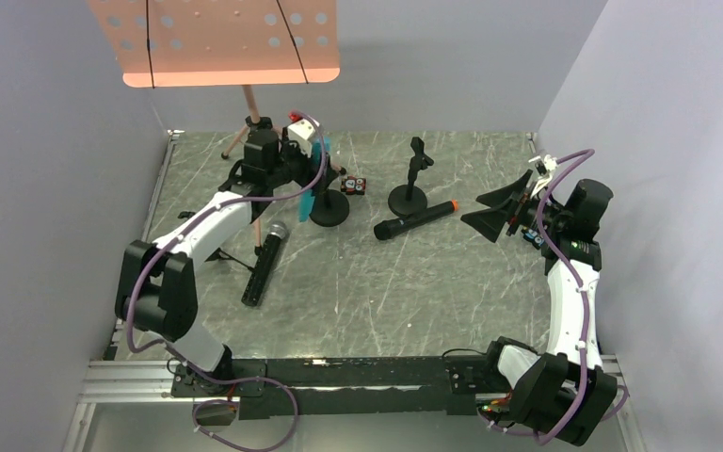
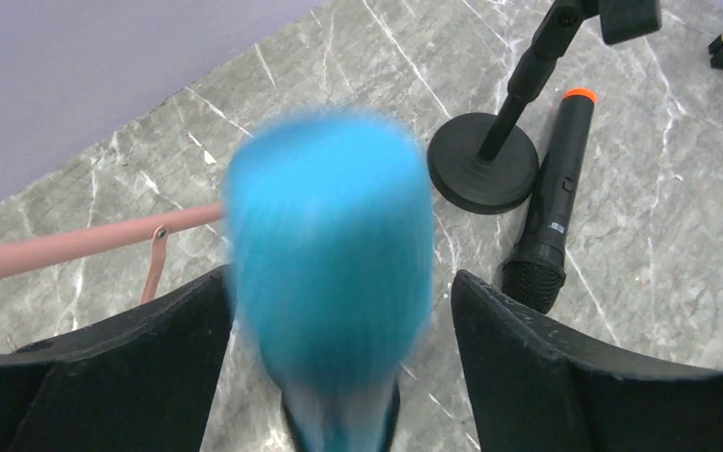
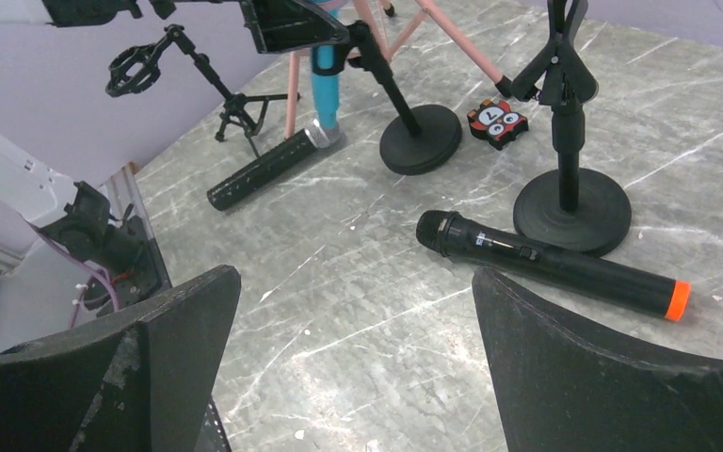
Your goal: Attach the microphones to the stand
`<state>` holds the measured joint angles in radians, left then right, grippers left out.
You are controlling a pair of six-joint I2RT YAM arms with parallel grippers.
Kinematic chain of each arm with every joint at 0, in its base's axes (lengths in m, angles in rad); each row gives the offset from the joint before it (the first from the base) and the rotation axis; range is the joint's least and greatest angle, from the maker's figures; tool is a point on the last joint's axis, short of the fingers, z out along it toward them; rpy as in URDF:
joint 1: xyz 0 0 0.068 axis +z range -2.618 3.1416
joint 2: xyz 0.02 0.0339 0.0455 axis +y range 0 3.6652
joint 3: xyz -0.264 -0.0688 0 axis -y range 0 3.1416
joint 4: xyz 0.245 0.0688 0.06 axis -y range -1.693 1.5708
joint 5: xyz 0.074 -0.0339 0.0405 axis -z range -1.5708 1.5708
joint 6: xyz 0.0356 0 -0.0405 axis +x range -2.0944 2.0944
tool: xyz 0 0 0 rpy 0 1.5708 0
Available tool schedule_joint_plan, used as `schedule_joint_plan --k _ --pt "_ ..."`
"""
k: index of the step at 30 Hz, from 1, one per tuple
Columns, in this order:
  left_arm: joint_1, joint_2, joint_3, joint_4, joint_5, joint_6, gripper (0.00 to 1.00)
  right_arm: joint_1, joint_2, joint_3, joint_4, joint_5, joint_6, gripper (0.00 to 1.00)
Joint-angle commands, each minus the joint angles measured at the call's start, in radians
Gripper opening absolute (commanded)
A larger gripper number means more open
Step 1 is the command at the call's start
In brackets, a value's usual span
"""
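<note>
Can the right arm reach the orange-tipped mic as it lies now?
Probably yes. The right pincer is open and faces the orange-tipped mic, which lies flat with nothing between them. Only the round stand base sits close behind its orange half, so gripping nearer the head end looks safer.

On the grey marbled table (image 3: 339,311), a small red-and-black tag (image 3: 495,124) shows two white roundels bearing what look like a 7 and a 0, seen at an angle. A pale label on the body of the orange-ended microphone (image 3: 551,266) is too small to read.
</note>
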<state>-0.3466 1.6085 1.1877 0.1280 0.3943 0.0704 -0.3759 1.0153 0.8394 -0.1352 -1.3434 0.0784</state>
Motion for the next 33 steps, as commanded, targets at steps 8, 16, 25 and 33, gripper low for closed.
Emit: schedule_joint_plan --k 8,16,25,33 --pt "0.000 -0.270 0.007 -0.200 -0.115 -0.008 0.97 0.005 -0.001 0.028 -0.034 -0.002 -0.058 1.00" --pt "0.000 -0.583 -0.161 -0.378 -0.191 -0.139 0.99 0.005 -0.006 0.027 -0.039 0.004 -0.067 1.00" --pt "0.000 -0.874 -0.227 -0.628 -0.439 -0.207 0.99 0.006 -0.010 0.020 -0.020 -0.002 -0.049 1.00" --pt "0.001 -0.896 -0.192 -0.787 -0.478 -0.320 0.99 0.006 -0.010 0.015 -0.012 -0.001 -0.043 1.00"
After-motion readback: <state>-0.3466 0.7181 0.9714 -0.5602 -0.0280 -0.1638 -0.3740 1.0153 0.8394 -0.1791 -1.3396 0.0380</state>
